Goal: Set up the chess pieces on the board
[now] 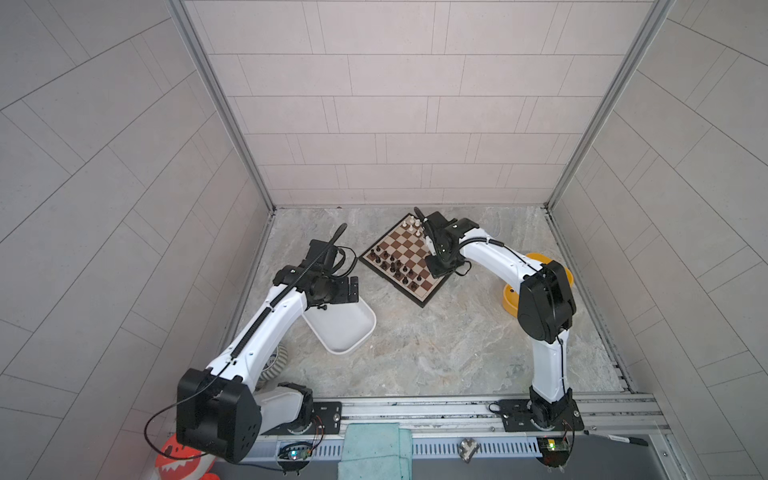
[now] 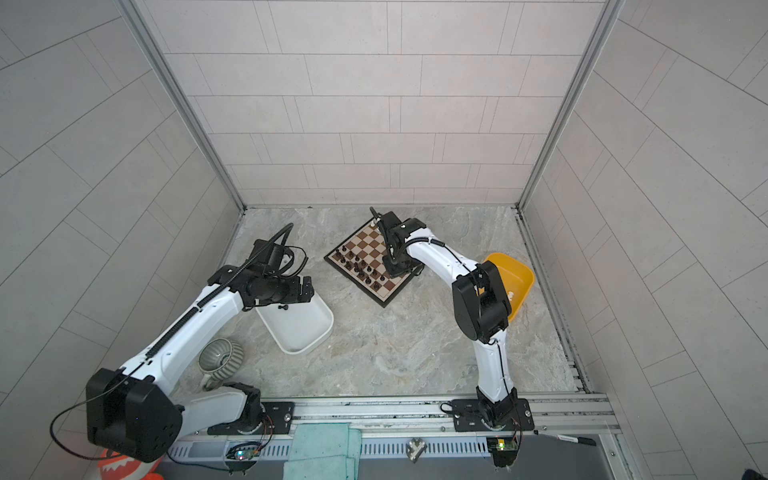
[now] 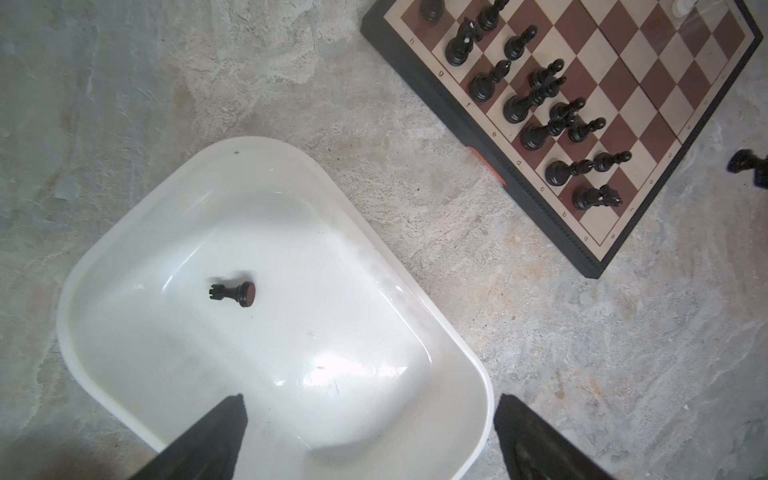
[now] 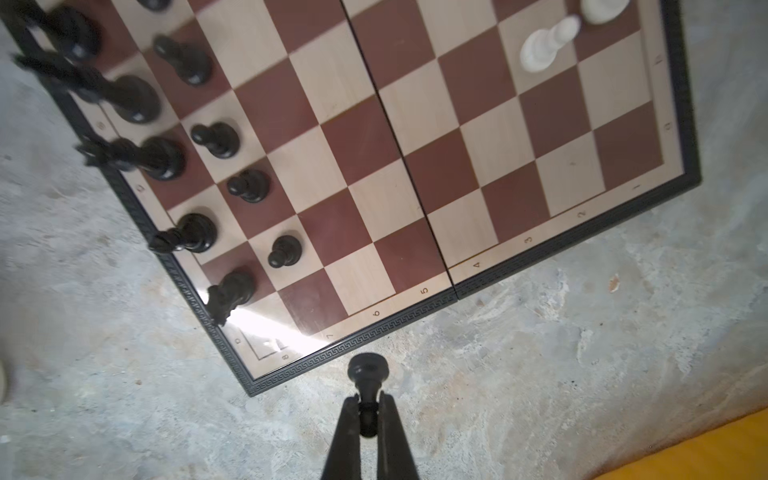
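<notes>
Underneath everything, a marbled tabletop (image 1: 436, 345), and set corner-on in its middle the chessboard (image 1: 405, 247). Near the board on the left a white tub (image 1: 349, 328); off to the right, apart from the board, a yellow tub (image 2: 515, 274).

Above the white tub the left gripper (image 3: 370, 399), spread as wide as it goes, holding nothing. Just off the board's rim by a corner the right gripper (image 4: 368, 399), pinched tight on a black pawn (image 4: 368, 370) by its head, base out beyond the fingertips.

Along one side of the board two rows of black pieces (image 3: 536, 99), with gaps at that corner; at the far side a few white pieces (image 4: 544, 45). On its side in the white tub, one black rook (image 3: 232, 293).

Probably the placing step. Carry the pawn over the empty dark square (image 4: 311, 299) in the pawn row, keep it upright, and descend clear of the neighbouring pawn and knight. Release only with the base flat on the square.
</notes>
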